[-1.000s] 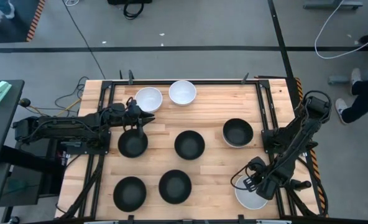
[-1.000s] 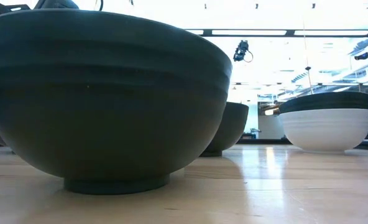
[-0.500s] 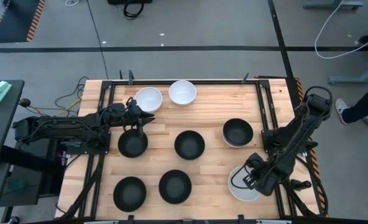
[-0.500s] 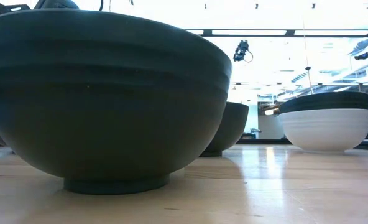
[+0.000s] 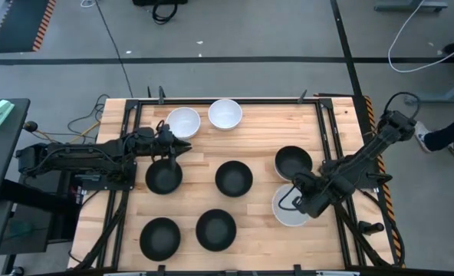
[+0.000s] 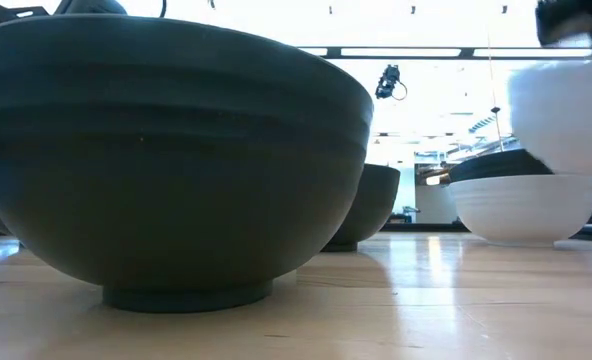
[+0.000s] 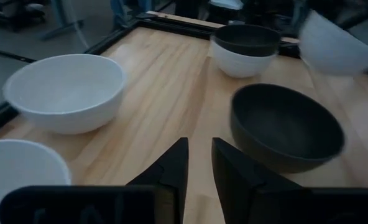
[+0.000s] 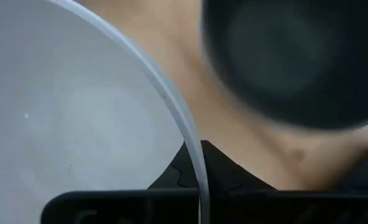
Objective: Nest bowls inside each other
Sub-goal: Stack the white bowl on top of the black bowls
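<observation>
Above table, white bowl (image 5: 290, 210) now lifted.

**Four cameras, one wooden table**

The high view looks straight down on the whole light wooden table (image 5: 250, 153). The low view sits at tabletop level, very near a glossy black round bowl (image 6: 166, 150). The left wrist view faces forward, the right one steeply down, both close in. The left wrist and low views share the stacked black-in-white bowl pair (image 7: 245, 48).

bright overhead strip lights (image 6: 406, 51), glare behind, motion-blurred white bowl (image 6: 566, 115)
</observation>
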`<state>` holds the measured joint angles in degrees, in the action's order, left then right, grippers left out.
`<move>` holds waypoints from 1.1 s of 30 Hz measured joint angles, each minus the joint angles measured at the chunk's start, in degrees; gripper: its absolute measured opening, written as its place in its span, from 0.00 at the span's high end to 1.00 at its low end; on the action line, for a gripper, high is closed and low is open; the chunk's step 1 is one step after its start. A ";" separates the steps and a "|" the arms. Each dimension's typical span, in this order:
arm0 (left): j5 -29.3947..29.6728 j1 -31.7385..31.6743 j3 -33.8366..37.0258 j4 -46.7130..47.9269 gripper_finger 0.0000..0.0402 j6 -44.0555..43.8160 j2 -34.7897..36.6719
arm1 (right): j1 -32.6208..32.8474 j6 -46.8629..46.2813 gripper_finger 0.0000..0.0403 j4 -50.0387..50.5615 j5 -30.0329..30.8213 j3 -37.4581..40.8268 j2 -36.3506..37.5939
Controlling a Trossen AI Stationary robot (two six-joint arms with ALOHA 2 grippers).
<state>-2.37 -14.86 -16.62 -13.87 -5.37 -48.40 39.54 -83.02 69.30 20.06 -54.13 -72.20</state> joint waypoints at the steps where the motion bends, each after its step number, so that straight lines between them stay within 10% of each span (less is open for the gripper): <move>1: -0.06 0.44 0.00 0.00 0.80 0.00 0.00 | -0.68 0.79 0.99 2.61 1.76 -1.76 0.29; 19: 14.40 -8.26 0.00 0.04 0.81 5.08 -0.02 | -31.09 21.81 0.99 17.13 9.71 -13.98 4.46; 33: 9.53 -13.37 0.00 0.22 0.84 4.53 -0.02 | -41.14 26.37 0.99 16.28 -4.75 -10.48 7.91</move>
<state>7.16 -28.23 -16.62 -13.65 -0.84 -48.42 -1.61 -56.64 85.58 15.31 -64.62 -64.29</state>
